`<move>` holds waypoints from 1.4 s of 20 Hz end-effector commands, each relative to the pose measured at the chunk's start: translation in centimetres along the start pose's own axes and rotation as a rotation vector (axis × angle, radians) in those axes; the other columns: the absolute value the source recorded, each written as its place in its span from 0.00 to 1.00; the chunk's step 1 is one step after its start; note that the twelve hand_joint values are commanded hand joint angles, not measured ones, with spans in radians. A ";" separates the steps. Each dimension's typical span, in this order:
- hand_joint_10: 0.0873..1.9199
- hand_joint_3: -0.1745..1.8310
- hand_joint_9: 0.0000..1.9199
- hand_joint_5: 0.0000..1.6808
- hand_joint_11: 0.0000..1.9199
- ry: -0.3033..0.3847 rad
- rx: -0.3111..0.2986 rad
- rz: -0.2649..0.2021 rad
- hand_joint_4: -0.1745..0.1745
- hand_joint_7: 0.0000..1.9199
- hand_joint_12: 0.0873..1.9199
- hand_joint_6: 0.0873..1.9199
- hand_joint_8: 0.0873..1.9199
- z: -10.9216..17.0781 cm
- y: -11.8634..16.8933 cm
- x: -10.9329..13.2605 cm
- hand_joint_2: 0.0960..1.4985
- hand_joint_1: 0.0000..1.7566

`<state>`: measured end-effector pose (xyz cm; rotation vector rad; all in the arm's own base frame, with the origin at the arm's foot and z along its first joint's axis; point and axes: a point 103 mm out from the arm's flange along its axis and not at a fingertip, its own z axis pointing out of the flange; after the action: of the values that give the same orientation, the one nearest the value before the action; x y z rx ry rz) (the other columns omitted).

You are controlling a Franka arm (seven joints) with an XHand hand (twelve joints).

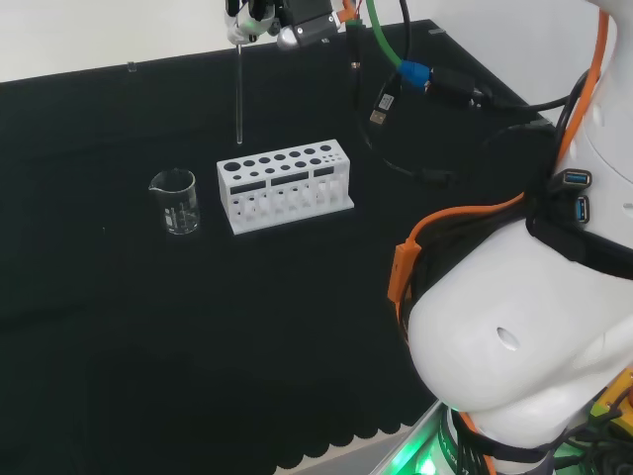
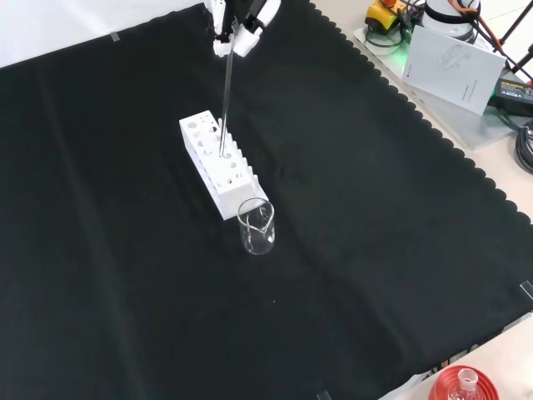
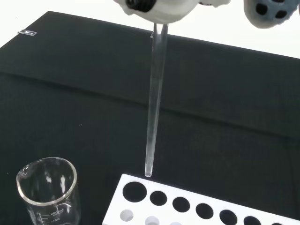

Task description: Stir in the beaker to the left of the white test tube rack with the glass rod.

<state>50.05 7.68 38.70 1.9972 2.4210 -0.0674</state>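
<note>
Carrying the thin clear glass rod point(image 1: 238, 94) upright, pinched in my robot hand point(image 2: 236, 29), I have its tip hanging above the white plastic test tube rack point(image 1: 284, 185). The small clear glass beaker point(image 1: 176, 202) stands just beyond the rack's end; next I shift over it and lower.

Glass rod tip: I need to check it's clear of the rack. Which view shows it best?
The wrist view: the glass rod ends just above the rack. In the head view it hangs faint behind the rack; in the front view it overlaps it.
</note>
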 end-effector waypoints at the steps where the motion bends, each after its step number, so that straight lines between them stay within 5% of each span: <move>1: 0.11 0.00 0.88 0.84 0.86 0.018 -0.010 -0.001 0.00 0.83 0.18 0.02 0.00 -0.6 -0.3 0.2 0.66 0.76; 7: 0.11 0.00 0.88 0.84 0.86 0.018 -0.022 -0.016 0.00 0.84 0.18 0.02 0.00 -1.0 -0.4 0.6 0.66 0.76; 21: 0.11 0.00 0.88 0.84 0.86 0.016 -0.030 -0.091 0.00 0.84 0.18 0.01 0.00 -1.3 -0.5 7.2 0.66 0.76; 28: 0.11 0.00 0.89 0.85 0.86 0.021 0.005 -0.148 0.00 0.84 0.18 0.01 0.00 1.0 -0.1 10.3 0.66 0.76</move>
<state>48.18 15.77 38.80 1.8574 2.5411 -0.0319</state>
